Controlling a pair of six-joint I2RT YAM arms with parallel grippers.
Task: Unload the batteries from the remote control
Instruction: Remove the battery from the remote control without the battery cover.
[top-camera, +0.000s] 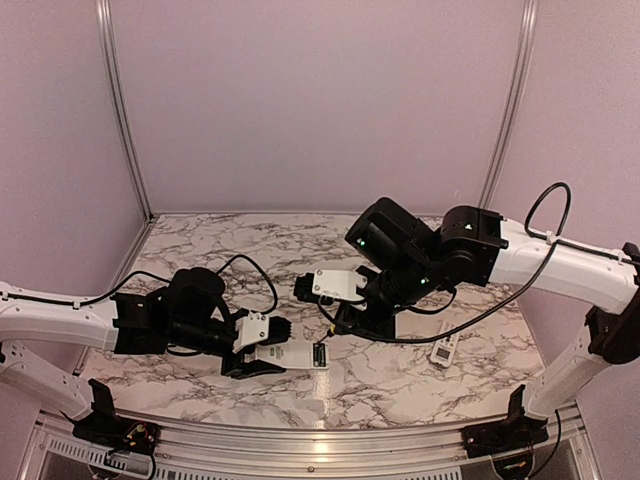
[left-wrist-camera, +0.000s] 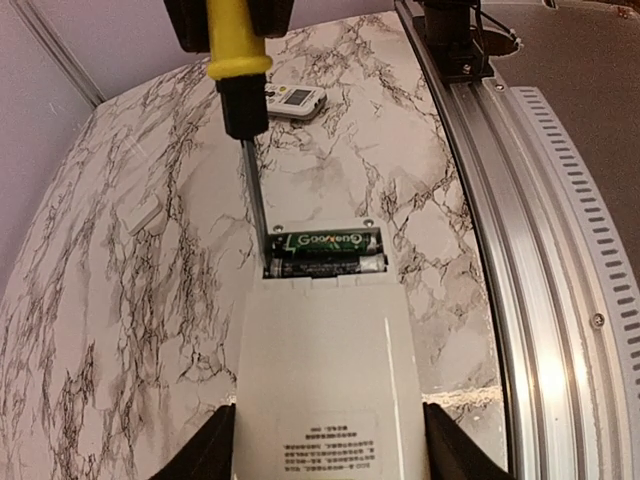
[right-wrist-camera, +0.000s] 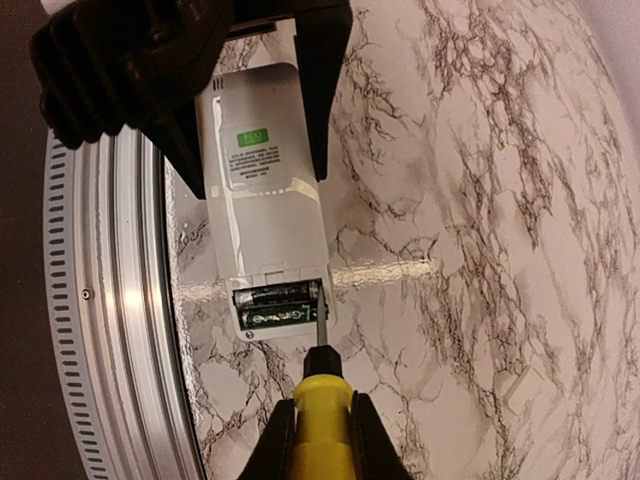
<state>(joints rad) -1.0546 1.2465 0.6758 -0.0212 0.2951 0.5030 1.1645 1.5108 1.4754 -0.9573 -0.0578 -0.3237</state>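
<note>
Batteries (left-wrist-camera: 327, 251) in remote (left-wrist-camera: 320, 380), ahead of left fingers (left-wrist-camera: 203, 455) gripping it; right fingers (right-wrist-camera: 274, 442) clamp screwdriver (right-wrist-camera: 318, 425).

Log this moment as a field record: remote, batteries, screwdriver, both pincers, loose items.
remote: back side up, battery compartment open
batteries: two, side by side, both in the compartment
left pincer: clamped across the remote
right pincer: shut on the screwdriver
screwdriver tip: at one end of the compartment, beside the batteries
cover plate: off, lying on the table apart from the remote
other: small white device with a display, farther off
</note>
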